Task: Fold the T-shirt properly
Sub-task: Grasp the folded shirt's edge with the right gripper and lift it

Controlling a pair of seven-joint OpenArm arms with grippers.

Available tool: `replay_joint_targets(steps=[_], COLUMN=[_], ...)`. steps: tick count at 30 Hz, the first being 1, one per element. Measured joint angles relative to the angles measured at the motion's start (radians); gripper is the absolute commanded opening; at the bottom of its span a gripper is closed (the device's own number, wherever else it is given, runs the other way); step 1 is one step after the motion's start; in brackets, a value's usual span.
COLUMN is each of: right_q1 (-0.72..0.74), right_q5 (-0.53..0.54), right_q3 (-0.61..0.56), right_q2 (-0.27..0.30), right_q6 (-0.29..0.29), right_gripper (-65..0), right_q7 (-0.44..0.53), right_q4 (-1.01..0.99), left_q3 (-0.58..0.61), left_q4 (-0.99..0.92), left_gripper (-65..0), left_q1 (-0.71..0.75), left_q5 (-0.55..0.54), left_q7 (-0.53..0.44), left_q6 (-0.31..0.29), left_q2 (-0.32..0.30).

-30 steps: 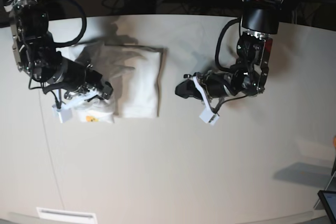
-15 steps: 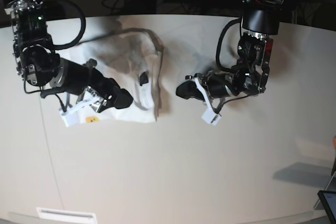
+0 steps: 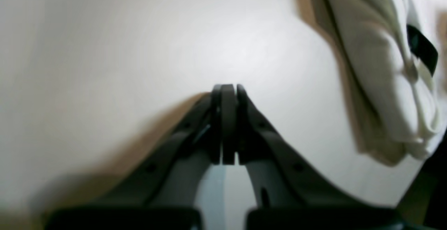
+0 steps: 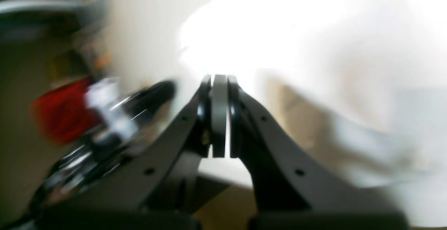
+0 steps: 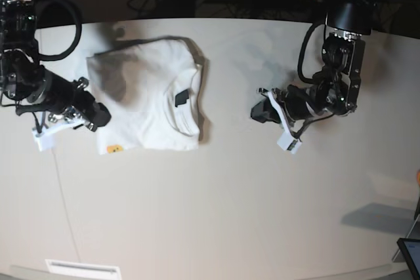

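Base view, looking down on your pale counter (image 5: 216,214): the T-shirt (image 5: 154,96) lies partly folded on the counter's far left portion, plain white side up, with its small black neck label (image 5: 181,98) showing near the collar and a spot of orange-yellow print (image 5: 114,149) peeking out at the near left corner. Your right gripper (image 5: 100,117) sits at the shirt's left edge, at that view's left, its tip just beside the cloth; whether it touches the fabric cannot be told. In the right wrist view that gripper (image 4: 219,83) has its jaws pressed together with nothing between them, against a bright, heavily blurred white background. Your left gripper (image 5: 257,113) hovers over bare counter to the right of the shirt, apart from it, pointing toward the cloth. The left wrist view shows the same gripper (image 3: 227,92) with jaws closed flat against each other and empty, the bare counter (image 3: 139,48) beneath it, and the shirt's layered, rumpled edge (image 3: 377,83) off to the upper right with the black label (image 3: 422,48) visible on it. A white tag hangs from each arm near the wrist.
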Motion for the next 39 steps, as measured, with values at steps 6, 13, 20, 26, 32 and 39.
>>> replay_joint_targets(steps=[6, 13, 20, 26, 32, 39], right_q1=[-0.018, -0.029, 0.073, 0.158, 0.119, 0.066], right_q5=[-0.341, -0.378, -0.376, -0.375, -0.434, -0.431], right_q3=[-0.167, -0.246, -0.432, -0.589, -0.602, -0.602], right_q2=[0.004, 0.007, 0.008, 0.006, 0.002, -0.055], right_q6=[0.001, 0.001, 0.005, 0.001, 0.001, 0.005], right_gripper=[-64.9, -65.0, -65.0, -65.0, -64.9, -64.9], right_q7=[-0.006, 0.002, 0.004, -0.002, -0.002, -0.005], right_q4=[0.000, 0.000, 0.000, -0.008, -0.023, -0.030], left_q3=[0.004, 0.005, 0.004, -0.114, -0.251, -0.283], left_q4=[0.180, 0.283, 0.282, 0.285, 0.290, 0.291], left_gripper=[-65.0, -65.0, -65.0, -65.0, -65.0, -65.0], left_q1=[0.060, 0.149, 0.193, 0.251, 0.295, 0.314], left_q5=[-0.010, -0.011, -0.011, -0.015, -0.010, -0.011], left_q7=[0.001, 0.000, -0.006, -0.008, 0.002, 0.003], left_q6=[0.001, 0.000, 0.027, 0.079, 0.088, 0.085], left_q2=[-0.002, -0.009, -0.076, -0.091, -0.097, -0.096])
